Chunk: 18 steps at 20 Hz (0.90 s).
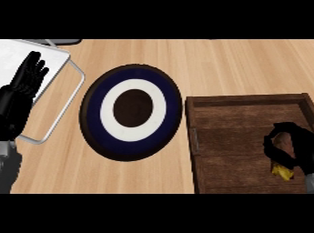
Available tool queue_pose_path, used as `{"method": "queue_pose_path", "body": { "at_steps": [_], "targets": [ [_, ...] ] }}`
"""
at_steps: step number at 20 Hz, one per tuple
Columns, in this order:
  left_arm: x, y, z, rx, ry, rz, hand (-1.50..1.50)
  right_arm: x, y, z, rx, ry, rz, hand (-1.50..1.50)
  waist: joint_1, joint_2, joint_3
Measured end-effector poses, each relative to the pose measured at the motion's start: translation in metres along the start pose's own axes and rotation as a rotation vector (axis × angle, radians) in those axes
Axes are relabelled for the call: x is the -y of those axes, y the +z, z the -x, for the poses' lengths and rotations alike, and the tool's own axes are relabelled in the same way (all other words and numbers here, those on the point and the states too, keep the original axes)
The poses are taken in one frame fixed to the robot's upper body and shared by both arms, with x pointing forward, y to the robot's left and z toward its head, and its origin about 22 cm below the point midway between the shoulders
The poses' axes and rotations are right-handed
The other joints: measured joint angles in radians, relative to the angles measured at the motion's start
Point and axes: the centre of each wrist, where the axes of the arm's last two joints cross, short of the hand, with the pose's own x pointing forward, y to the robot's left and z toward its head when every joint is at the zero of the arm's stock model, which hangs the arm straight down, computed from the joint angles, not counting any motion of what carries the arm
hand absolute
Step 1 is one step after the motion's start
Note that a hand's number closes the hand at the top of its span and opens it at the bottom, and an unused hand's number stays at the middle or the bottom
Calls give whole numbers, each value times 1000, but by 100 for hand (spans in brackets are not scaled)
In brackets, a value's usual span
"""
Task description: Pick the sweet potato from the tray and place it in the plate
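Because your right hand (295, 148) curls its fingers over the small yellow-orange sweet potato (282, 171), most of it is hidden, so you could lift and find it slips out. Look at the big things first: the pale wooden counter (253, 63), then the brown wooden tray (240, 141) at the right, where the sweet potato sits near the front. Beside the tray lies the round plate with dark blue and white rings (132, 112). Your left hand (23, 84) rests open, fingers straight, over a white board with a metal rim (11, 57).

Pale wood-grain counter (240, 66) — at its far left, a white board (5, 59) with a grey wire handle (68, 102).
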Motion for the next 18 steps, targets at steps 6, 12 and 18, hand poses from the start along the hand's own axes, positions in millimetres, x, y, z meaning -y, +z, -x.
{"method": "queue_pose_path", "body": {
  "at_steps": [6, 12, 18],
  "targets": [
    [3, 5, 3, -3, -3, 9, 0, -23, 66, 13, -26, 45, 218, 150, -1, 10, 6],
    [2, 2, 0, 1, 2, 20, 0, -17, 129, -14, 118, -45, 327, 150, 10, 20, 14],
    [4, -6, -4, 12, 1, 27, 0, 0, 167, -60, 336, -225, 407, 150, 22, 24, 16]
  ]
}}
